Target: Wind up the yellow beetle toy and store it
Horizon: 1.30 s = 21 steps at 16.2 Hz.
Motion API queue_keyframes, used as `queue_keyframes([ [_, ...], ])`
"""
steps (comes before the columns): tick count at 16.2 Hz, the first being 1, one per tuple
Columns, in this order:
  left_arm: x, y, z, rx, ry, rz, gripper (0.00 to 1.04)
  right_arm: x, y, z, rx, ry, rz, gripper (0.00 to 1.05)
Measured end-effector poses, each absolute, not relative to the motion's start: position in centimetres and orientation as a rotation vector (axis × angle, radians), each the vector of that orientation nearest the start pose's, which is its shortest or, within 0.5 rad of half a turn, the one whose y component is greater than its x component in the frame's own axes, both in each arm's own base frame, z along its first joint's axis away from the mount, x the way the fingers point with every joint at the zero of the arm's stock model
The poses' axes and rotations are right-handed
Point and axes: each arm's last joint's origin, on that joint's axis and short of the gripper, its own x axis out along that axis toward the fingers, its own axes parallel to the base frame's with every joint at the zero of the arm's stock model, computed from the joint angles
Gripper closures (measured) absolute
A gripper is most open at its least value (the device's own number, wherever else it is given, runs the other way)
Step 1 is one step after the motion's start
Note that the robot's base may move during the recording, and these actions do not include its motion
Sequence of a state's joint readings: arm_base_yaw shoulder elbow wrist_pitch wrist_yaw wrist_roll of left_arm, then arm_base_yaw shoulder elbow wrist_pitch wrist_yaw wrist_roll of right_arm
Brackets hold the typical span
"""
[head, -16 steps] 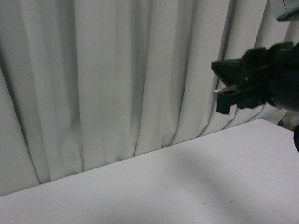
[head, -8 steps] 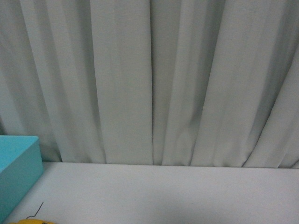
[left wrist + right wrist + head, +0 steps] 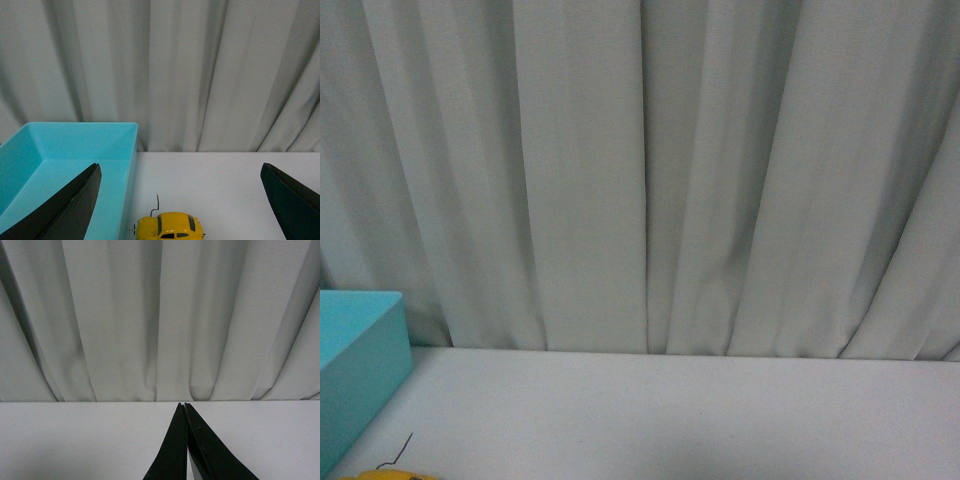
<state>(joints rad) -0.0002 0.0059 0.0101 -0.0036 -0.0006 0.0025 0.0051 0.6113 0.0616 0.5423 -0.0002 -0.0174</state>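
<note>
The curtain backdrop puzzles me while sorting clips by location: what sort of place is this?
Probably a staged lab or recording setup, not a home: a pale pleated curtain closes off the background, and a plain white table carries a turquoise bin and the yellow beetle toy.

front: low, faces curtain (image 3: 640,170) | wrists: low too — share curtain, table (image 3: 670,410)

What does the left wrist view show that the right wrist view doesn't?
Only left wrist: the yellow toy car standing on the table beside the blue bin, outside it, and the left claw with its fingers wide apart. Only right wrist: the right claw, fingers closed together with nothing visible between them. Both: the pale curtain at the back and the white table.
</note>
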Motion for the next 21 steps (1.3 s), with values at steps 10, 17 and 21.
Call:
queue_keyframes([
  [10, 9.7, 0.0, 16.6, 0.002, -0.001, 0.000, 0.07, 11.4, 0.1, 17.0, -0.015, -0.007, 0.005, 1.03],
  [17, 9.7, 0.0, 16.6, 0.002, -0.001, 0.001, 0.07, 10.0, 0.1, 16.3, -0.015, 0.043, 0.006, 1.03],
  [21, 9.7, 0.0, 16.6, 0.002, -0.001, 0.000, 0.07, 9.7, 0.0, 16.6, -0.015, -0.003, 0.005, 1.03],
])
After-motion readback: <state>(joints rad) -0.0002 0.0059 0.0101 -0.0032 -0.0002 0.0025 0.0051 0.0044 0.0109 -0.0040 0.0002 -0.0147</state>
